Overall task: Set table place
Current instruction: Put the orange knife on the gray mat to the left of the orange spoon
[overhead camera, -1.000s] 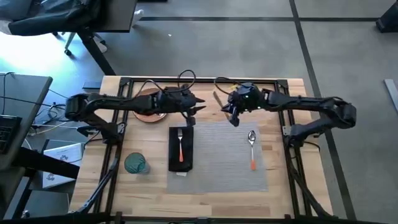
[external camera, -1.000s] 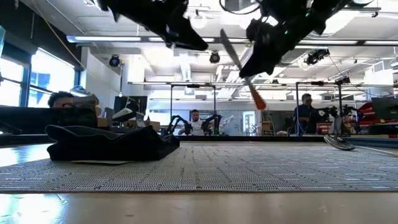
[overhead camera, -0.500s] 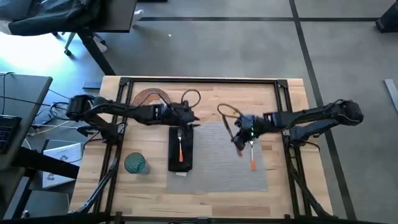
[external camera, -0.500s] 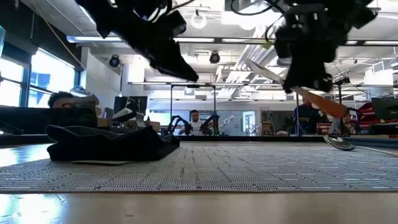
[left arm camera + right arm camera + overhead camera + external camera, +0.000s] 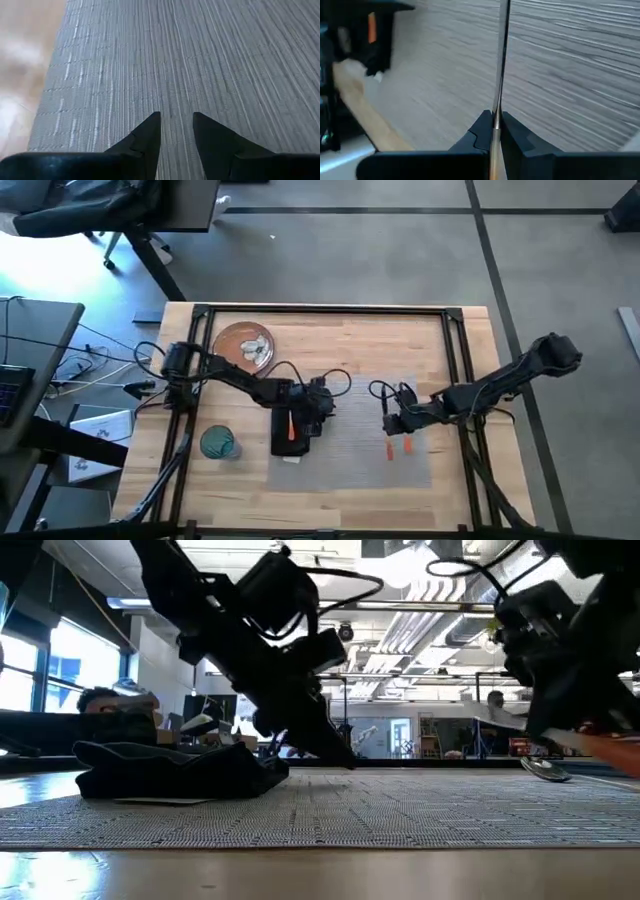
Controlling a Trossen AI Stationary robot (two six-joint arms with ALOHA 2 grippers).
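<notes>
Our right gripper point(image 5: 495, 131) pinches a thin silver knife point(image 5: 501, 55) low over the grey woven placemat point(image 5: 350, 435), beside the orange-handled spoon point(image 5: 406, 444). Our left gripper point(image 5: 176, 131), slightly parted and empty, hovers by the black napkin point(image 5: 288, 442). We judge the knife stiff, light, slippery; hold the handle. One plate point(image 5: 245, 345), one teal glass point(image 5: 218, 443), one fork point(image 5: 290, 426).

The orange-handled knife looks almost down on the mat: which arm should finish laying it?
The right arm, probably. Its right gripper is already shut on the orange-handled silver knife, low over the grey woven placemat beside the orange-handled spoon. The left gripper is open and empty near the black cloth napkin.
</notes>
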